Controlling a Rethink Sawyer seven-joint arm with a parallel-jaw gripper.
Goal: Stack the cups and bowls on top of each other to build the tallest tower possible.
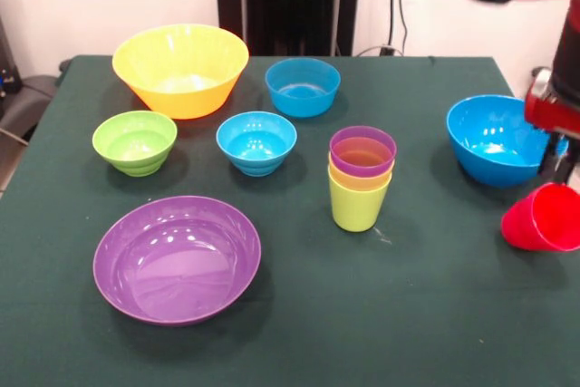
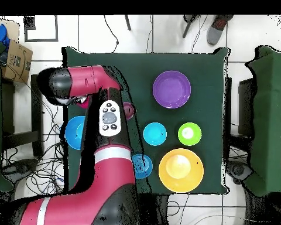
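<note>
The tower (image 1: 362,178) stands right of centre: a lime green cup with a yellow and a purple cup nested in it. Its purple top shows beside the arm in the overhead view (image 2: 129,110). My gripper (image 1: 560,169) hangs at the right edge, next to the large blue bowl (image 1: 494,138), and is shut on the rim of the red cup (image 1: 542,217). The red cup is tilted, just above the cloth. Loose on the table are the yellow-orange bowl (image 1: 179,68), two small blue bowls (image 1: 302,86) (image 1: 256,142), the small green bowl (image 1: 135,141) and the wide purple bowl (image 1: 177,258).
The green cloth-covered table (image 1: 426,314) ends just right of the red cup. In the overhead view my arm (image 2: 110,152) covers the gripper, part of the large blue bowl (image 2: 74,132) and part of one small blue bowl (image 2: 141,166). Other green-covered tables stand at both sides.
</note>
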